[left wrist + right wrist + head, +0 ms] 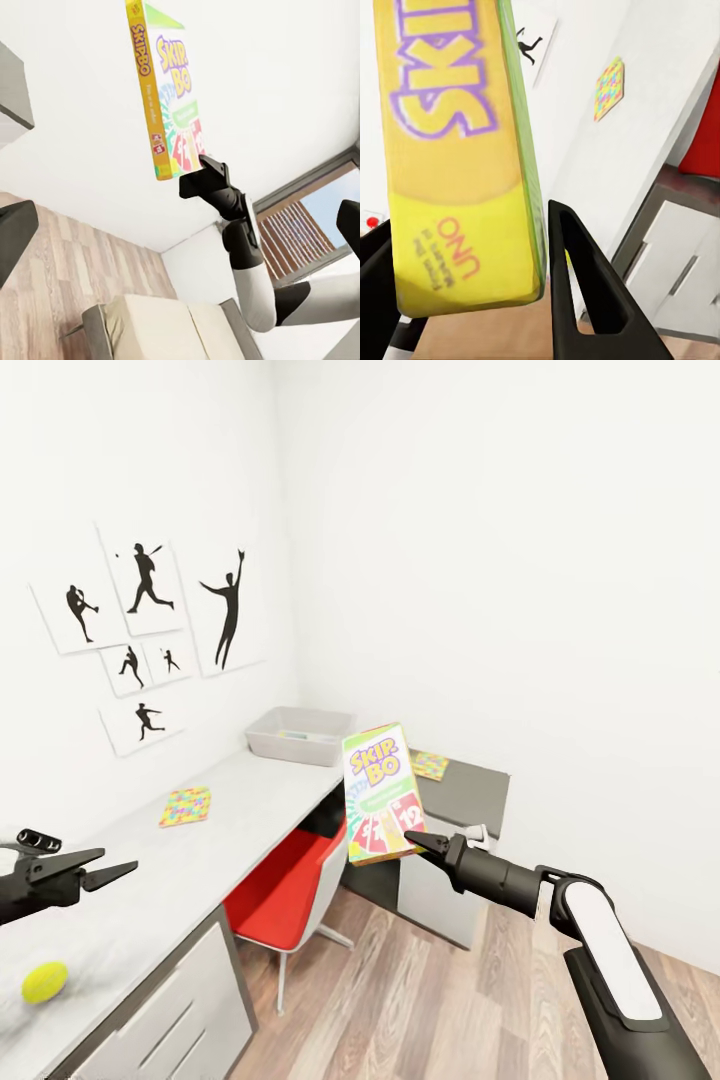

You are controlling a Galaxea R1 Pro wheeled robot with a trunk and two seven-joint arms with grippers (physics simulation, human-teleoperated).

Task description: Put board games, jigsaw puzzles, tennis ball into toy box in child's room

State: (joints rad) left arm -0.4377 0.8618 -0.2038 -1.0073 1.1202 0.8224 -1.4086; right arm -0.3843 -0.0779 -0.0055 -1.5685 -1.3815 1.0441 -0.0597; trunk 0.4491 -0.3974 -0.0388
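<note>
right gripper (415, 843) clamping the card game box (383, 792) by its bottom corner | box hanging upright short of the toy box (298, 735) | looking light, stiff, slick, so probably prone to swinging | left gripper (105, 866) hanging open

The toy box (300, 735) sits at the table's (240, 810) far end against the wall, one jigsaw puzzle (186, 806) nearer on the table, another (429, 764) on the cabinet (470, 800) right of it, the tennis ball (45, 981) nearest
</note>
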